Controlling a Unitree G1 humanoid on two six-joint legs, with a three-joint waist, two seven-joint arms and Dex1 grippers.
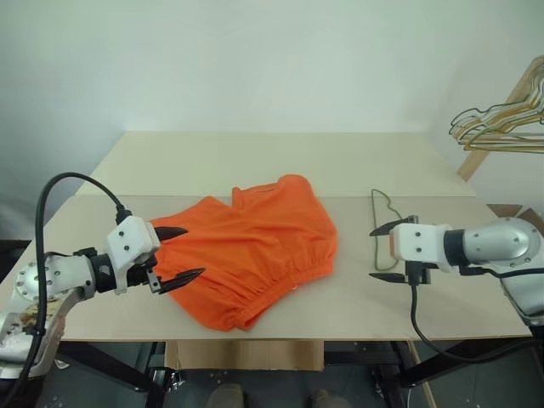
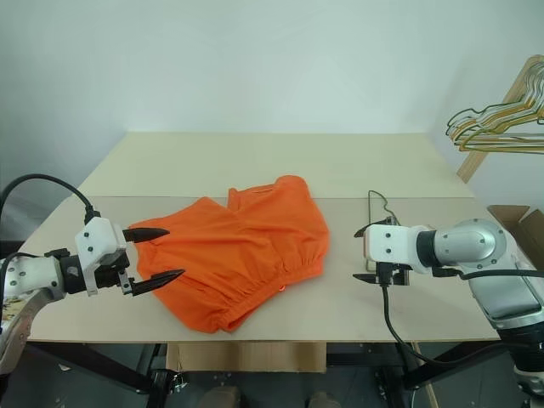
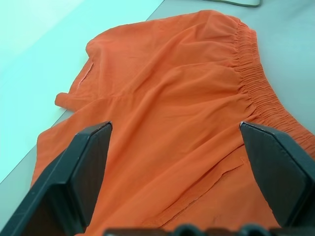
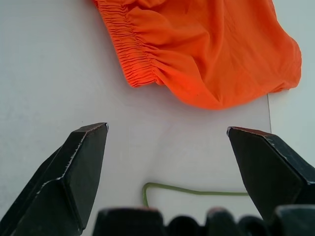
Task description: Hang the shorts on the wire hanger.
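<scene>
Pale wall and a light wooden bench (image 1: 255,161) make up the setting, and the shorts (image 1: 255,251) lie crumpled near the middle of the bench, gathered waistband turned toward my right side. My left pincer (image 1: 174,255) hangs just at the shorts' left edge with its two black fingers spread wide, holding nothing; my right pincer (image 1: 384,252) is equally wide and empty, hovering over the wire hanger (image 1: 382,204), which lies flat on the bench to the right of the shorts and apart from them. I judge the shorts light, limp and prone to sag or bunch, so the thick elastic waistband (image 4: 135,54) looks the surest place to pinch, one hold at each end to keep it stretched. The wire hanger I take to be stiff but thin and springy (awkward to lift off a flat surface, I'd guess), best taken near the hook or at a shoulder. Part of its outline is covered by my right arm; a short green bend (image 4: 162,188) shows between my right fingers. I cannot tell how the leg openings lie under the folds. A bunch of other hangers (image 1: 501,123) hangs on a wooden rack at far right, cut off by the edge.
</scene>
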